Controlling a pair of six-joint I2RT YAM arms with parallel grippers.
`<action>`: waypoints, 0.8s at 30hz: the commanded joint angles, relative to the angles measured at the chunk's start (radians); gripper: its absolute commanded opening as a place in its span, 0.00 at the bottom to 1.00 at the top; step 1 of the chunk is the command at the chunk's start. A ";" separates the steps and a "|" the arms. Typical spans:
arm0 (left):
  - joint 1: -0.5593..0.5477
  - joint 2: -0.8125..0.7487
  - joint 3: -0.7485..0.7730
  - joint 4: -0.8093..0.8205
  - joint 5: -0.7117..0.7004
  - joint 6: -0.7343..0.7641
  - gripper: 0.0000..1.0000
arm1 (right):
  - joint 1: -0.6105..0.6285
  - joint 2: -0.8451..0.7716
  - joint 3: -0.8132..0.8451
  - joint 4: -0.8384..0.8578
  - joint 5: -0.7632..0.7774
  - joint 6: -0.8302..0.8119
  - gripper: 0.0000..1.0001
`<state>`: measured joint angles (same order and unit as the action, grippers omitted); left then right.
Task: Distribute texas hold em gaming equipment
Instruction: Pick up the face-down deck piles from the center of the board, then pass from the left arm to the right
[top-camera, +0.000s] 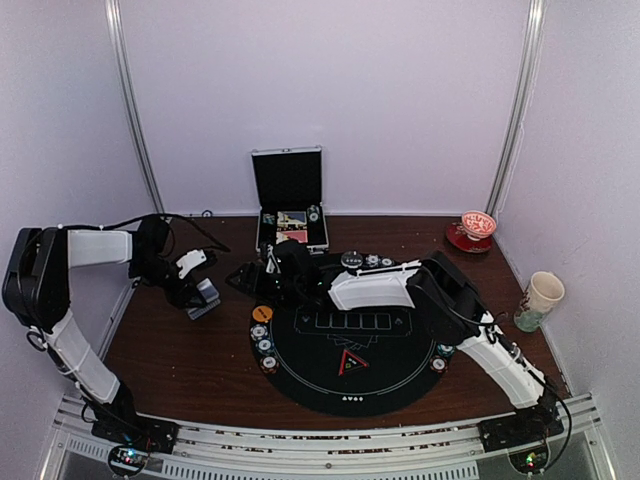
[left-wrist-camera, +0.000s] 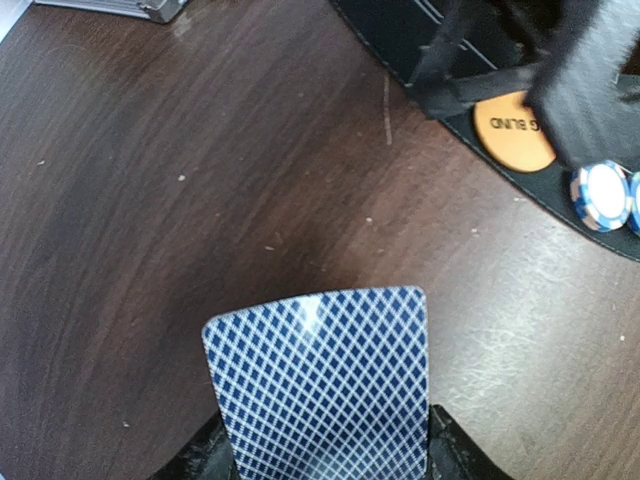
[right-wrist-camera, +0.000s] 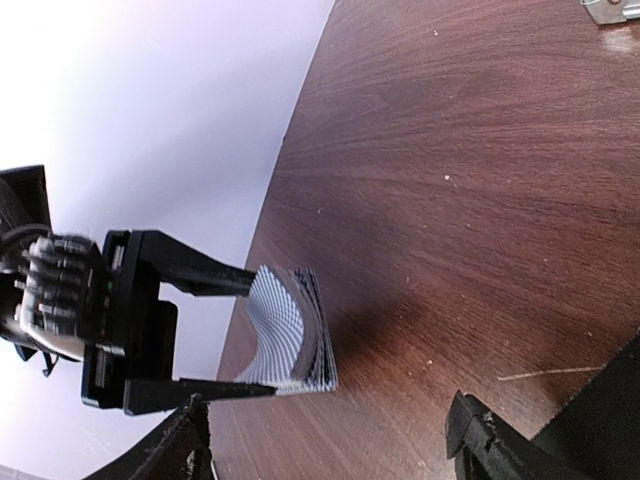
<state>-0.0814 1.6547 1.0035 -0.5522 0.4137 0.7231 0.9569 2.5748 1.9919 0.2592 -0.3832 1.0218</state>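
The dark wooden counter (top-camera: 180, 350) carries a large round black mat (top-camera: 330, 385) with white markings, set at its front middle. The left arm bends in from the left wall side, and the right arm reaches from the near right corner across the far part of the mat toward it. Behind the mat a silver case (top-camera: 289, 180) stands open with its lid upright; it holds colourful card packs, one of them red, and some chips.

The left gripper (top-camera: 200, 295) hangs over bare wood just left of the mat. Its jaws are clamped on a small stack of playing cards (left-wrist-camera: 320, 385) with blue diamond-patterned backs. The stack is pinched by its side edges so that it bows, and it appears to be held clear of the counter. The right gripper (right-wrist-camera: 335, 435) faces that stack, its jaws wide apart with nothing between them and not touching the cards.

A paper cup (top-camera: 540, 300) stands near the right edge. An orange button disc (left-wrist-camera: 510, 130) printed "BLIND" lies on the mat's left rim, with blue-and-white striped chips (left-wrist-camera: 600, 195) just beside it along the same edge.
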 joint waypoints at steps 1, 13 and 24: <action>-0.018 -0.044 -0.022 -0.005 0.072 0.007 0.52 | -0.004 0.036 0.036 0.090 -0.043 0.065 0.81; -0.108 -0.116 -0.048 -0.005 0.097 -0.014 0.52 | 0.024 0.038 0.056 0.064 -0.075 0.069 0.78; -0.169 -0.174 -0.071 -0.001 0.084 -0.034 0.52 | 0.036 -0.013 -0.048 0.075 -0.098 0.059 0.76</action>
<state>-0.2317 1.5158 0.9493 -0.5632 0.4751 0.7040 0.9821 2.6076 1.9766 0.3195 -0.4519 1.0809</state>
